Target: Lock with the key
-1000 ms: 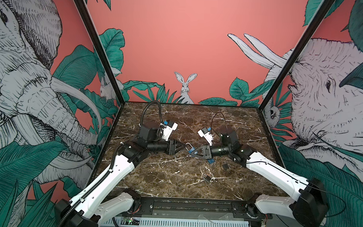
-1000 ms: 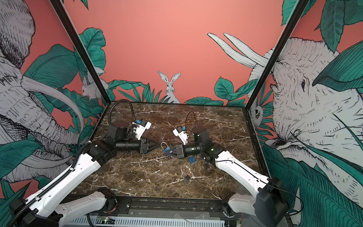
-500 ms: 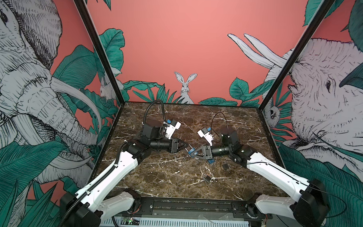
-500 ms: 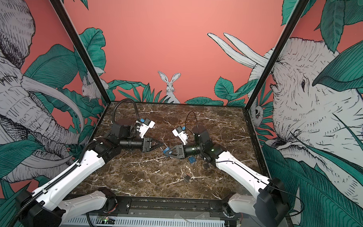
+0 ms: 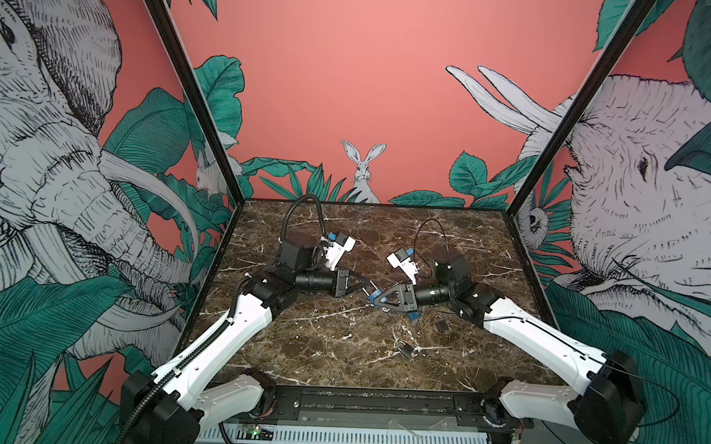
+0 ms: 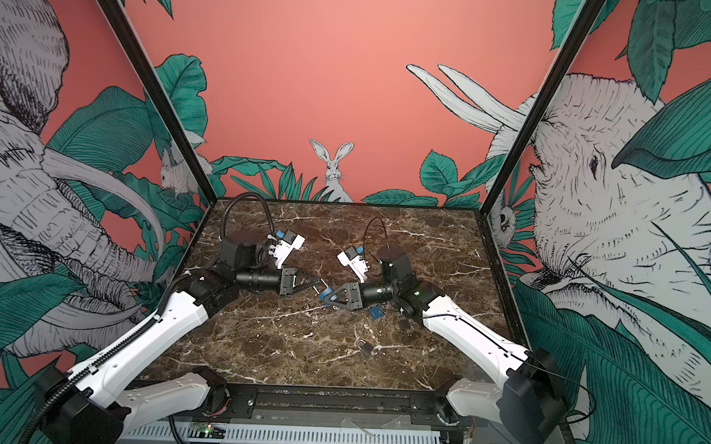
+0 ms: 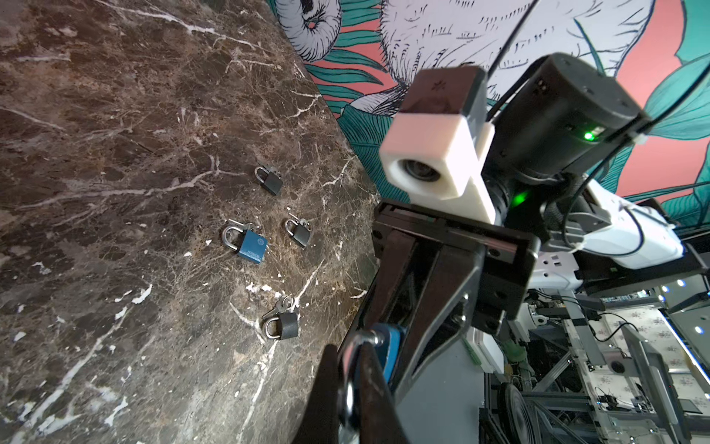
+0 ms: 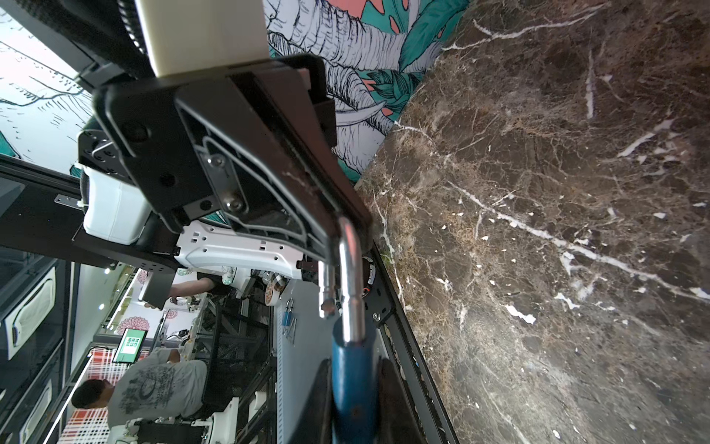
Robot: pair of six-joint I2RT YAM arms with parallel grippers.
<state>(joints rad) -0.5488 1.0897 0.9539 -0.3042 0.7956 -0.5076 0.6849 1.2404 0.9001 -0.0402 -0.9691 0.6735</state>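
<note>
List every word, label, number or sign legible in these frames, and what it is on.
Blue padlock on the table: pale round logo and one word, too blurred to read.
Grey T-shirt behind the rig: dark graphic, unreadable.
Green screen: code pattern, too small.
No legible text anywhere.

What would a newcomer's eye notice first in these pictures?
Over the middle of the marble table the right pincer grips a blue padlock by its body, and the left pincer is shut on its open steel loop. Three small black padlocks and a second blue padlock lie on the table near the right arm. The pink walls show elephants and a rabbit.
</note>
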